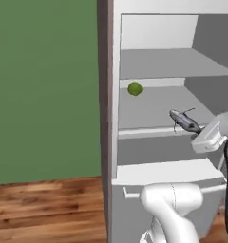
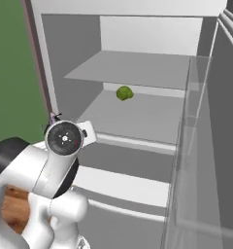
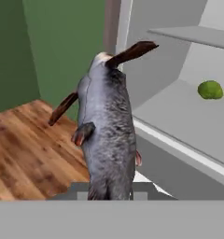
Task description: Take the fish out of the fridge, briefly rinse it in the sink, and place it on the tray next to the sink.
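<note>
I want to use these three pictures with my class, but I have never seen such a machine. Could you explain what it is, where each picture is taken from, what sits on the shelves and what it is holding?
This is a computer-rendered kitchen. The white jointed machine is a robot arm on a base that can drive. Two pictures come from cameras on that base, behind the arm to its left and right, looking into an open fridge. The third comes from a camera on the arm's hand, looking along its tool, the two-fingered grasping part. A round green item rests on a middle shelf. The tool is shut on a slim grey fish, which juts out from it at the front of that shelf. Beside the fridge are a green wall and wooden floor.
</note>
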You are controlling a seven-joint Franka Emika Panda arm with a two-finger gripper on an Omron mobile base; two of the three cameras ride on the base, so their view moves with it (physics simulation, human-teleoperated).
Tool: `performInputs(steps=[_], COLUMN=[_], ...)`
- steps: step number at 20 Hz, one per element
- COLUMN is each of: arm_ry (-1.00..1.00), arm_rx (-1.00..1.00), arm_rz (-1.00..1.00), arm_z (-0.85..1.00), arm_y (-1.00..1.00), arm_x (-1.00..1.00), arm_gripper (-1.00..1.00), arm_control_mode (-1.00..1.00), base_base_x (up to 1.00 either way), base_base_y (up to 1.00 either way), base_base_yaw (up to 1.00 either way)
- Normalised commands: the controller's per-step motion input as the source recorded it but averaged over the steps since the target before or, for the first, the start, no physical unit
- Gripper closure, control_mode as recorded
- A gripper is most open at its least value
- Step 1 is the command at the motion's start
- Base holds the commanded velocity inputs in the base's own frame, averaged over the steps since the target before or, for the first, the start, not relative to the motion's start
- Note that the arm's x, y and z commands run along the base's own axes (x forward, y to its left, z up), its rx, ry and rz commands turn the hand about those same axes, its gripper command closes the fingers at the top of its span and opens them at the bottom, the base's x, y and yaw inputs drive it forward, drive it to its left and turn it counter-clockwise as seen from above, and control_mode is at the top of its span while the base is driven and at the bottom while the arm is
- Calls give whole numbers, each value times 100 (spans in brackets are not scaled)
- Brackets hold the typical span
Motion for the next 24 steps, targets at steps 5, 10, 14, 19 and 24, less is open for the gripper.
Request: performInputs(steps=[5, 10, 14, 19, 24], arm_ry=[0, 0, 0, 0, 0], arm_rx=[0, 0, 0, 0, 0], arm_rz=[0, 0, 0, 0, 0], arm_z=[0, 0, 0, 0, 0], arm_y=[0, 0, 0, 0, 0], arm_x=[0, 0, 0, 0, 0], arm_gripper=[100, 100, 100, 100, 100], arm_control_mode=[100, 100, 100, 100, 100], base_base_x=[-5, 0, 0, 0, 0], base_base_y=[36, 24, 9, 9, 13], base_base_yaw=[92, 96, 100, 100, 98])
